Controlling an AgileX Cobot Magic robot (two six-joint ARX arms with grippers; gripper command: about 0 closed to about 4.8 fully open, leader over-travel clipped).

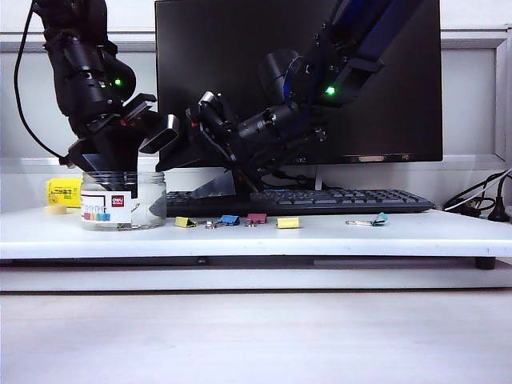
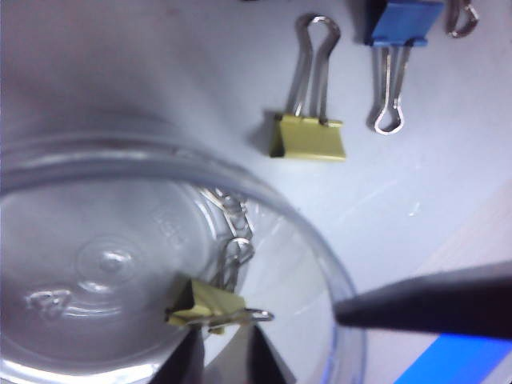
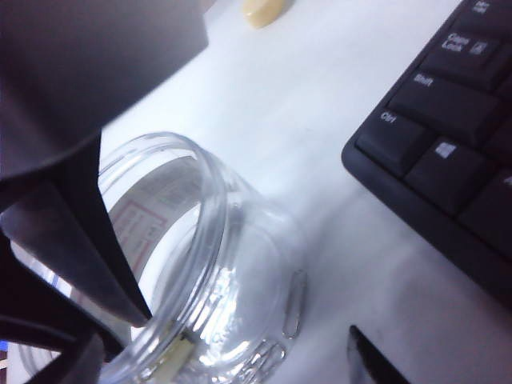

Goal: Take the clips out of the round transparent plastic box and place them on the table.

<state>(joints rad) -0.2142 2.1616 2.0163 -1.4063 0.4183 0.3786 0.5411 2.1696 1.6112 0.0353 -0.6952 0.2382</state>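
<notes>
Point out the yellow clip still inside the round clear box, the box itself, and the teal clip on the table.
yellow clip in the box (image 2: 210, 305): left wrist view, on its yellow body.
round transparent plastic box (image 1: 148, 200): exterior view, on its clear wall.
teal clip (image 1: 381, 218): exterior view, on its teal body.

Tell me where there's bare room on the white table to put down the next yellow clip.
Free: the table front between the teal clip and the right edge, and the strip ahead of the clip row. Crowded: around the jar, where the left gripper reaches inside and the right gripper hangs open beside it, and from yellow clip to yellow clip.
</notes>
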